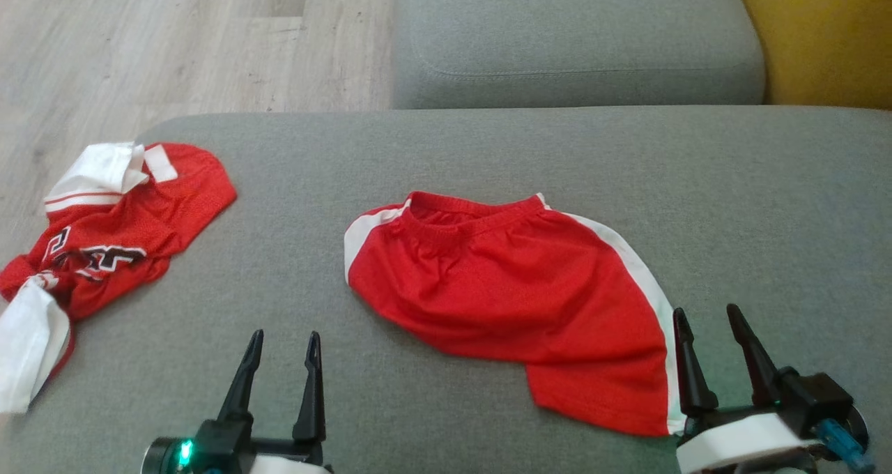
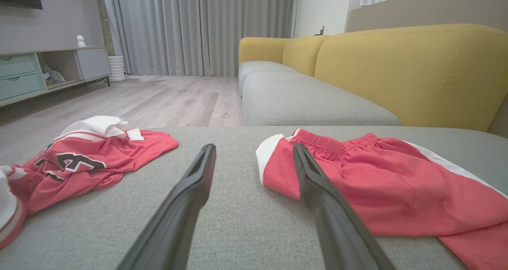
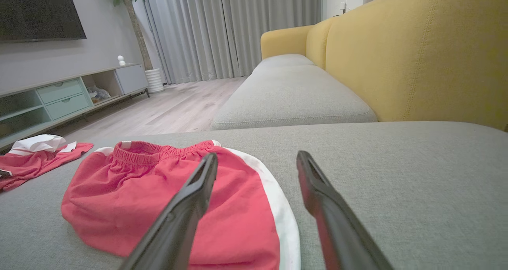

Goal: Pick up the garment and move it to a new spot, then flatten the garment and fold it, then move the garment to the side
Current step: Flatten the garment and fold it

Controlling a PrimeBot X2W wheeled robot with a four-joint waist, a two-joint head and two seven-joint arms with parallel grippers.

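Lying rumpled mid-cushion: red shorts (image 1: 509,286), waistband away from robot, on grey sofa cushion (image 1: 488,153). Red jersey (image 1: 118,230) bunched at cushion's left edge. Left end effector (image 1: 286,334) wide, empty. Right end effector (image 1: 705,311) wide, empty, at shorts' white-striped edge.

- Red jersey (image 1: 150,209), left of the red shorts (image 1: 516,293): black, white-edged figures on its crumpled front, too folded to read.
- Nothing else carries legible writing.

red-white jersey (image 1: 111,230) — crumpled, left on grey cushion (image 1: 488,146) | yellow backrest (image 1: 822,35) | wood floor (image 1: 174,42)
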